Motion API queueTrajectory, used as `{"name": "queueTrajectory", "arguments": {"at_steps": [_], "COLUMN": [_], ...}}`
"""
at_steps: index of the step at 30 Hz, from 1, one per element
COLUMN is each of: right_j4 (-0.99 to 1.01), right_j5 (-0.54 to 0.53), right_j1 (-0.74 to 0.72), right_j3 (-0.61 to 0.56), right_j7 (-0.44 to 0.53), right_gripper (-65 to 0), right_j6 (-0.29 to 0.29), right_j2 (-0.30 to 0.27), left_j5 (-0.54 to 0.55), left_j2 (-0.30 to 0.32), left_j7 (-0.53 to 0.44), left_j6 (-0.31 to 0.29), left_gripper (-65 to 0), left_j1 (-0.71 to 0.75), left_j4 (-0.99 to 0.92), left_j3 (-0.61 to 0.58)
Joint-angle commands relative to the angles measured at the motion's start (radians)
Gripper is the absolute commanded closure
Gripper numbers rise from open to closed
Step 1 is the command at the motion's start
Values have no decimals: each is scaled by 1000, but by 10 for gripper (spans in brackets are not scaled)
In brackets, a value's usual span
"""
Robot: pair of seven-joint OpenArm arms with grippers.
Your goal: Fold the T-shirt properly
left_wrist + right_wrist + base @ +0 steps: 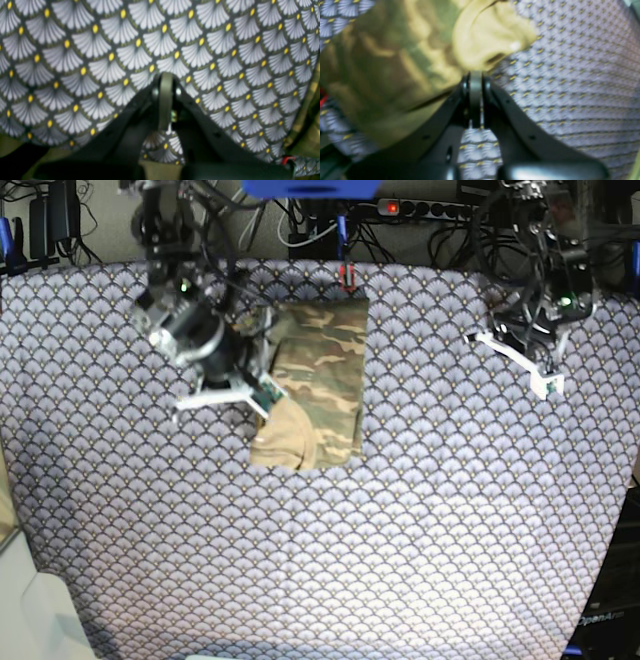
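Reading off writing first: you've only got white lettering at the bottom right corner of the base view, too small to make out fully. No label legible on the T-shirt (318,380).

Right gripper (475,75): fingers pressed together, no gap, tips right at the edge of the camo shirt's pale tan fold; wrist view is blurred, so you can't tell whether cloth is actually pinched btwn them. In base view that arm sits on the left, its gripper (262,392) at the shirt's left edge.

Left gripper (165,77): fingers closed too, holding nothing, hanging over the bare purple scallop-print tablecloth (225,50). In base view it's (545,385) at far right, well apart from the shirt.

T-shirt lies partly folded into a tall rectangle, center-far on the tablecloth, w/ a tan inside-out flap turned over at its near left corner. A red clip (347,275) sits just beyond the shirt's far edge.
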State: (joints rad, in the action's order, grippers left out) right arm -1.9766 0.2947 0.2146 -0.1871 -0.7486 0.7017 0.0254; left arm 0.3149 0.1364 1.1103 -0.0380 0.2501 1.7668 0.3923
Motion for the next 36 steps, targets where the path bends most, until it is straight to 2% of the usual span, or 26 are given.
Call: {"name": "queueTrajectory", "arguments": {"at_steps": [1, 7, 13, 22, 25, 29, 32, 36], "right_j4": [-19, -5, 72, 164, 122, -43, -51, -53], "right_j5": [-18, -18, -18, -18, -16, -13, -10, -10], "right_j1": [10, 87, 95, 99, 122, 165, 167, 222], "right_j3": [-5, -5, 2, 77, 77, 77, 108, 177], "right_j7": [48, 100, 146, 229, 231, 222, 222, 234], "right_gripper": [0, 0, 0, 0, 0, 0, 0, 0], "right_j6": [-4, -4, -4, -4, -4, -4, -4, -4], "right_j2": [17, 44, 38, 40, 40, 38, 23, 11], "left_j5": [3, 3, 3, 3, 3, 11, 13, 13], "left_j2": [10, 12, 18, 38, 41, 55, 52, 59], "left_j7": [-12, -12, -12, -16, -14, -14, -12, -16], "left_j6": [-3, -3, -4, -4, -6, -9, -10, -12], "left_gripper": [0, 0, 0, 0, 0, 0, 0, 0], "left_j1": [-10, -1, 10, 41, 42, 67, 76, 142], "left_j4": [14, 14, 14, 14, 17, 46, 107, 176], "left_j3": [3, 3, 10, 10, 12, 49, 109, 125]}}
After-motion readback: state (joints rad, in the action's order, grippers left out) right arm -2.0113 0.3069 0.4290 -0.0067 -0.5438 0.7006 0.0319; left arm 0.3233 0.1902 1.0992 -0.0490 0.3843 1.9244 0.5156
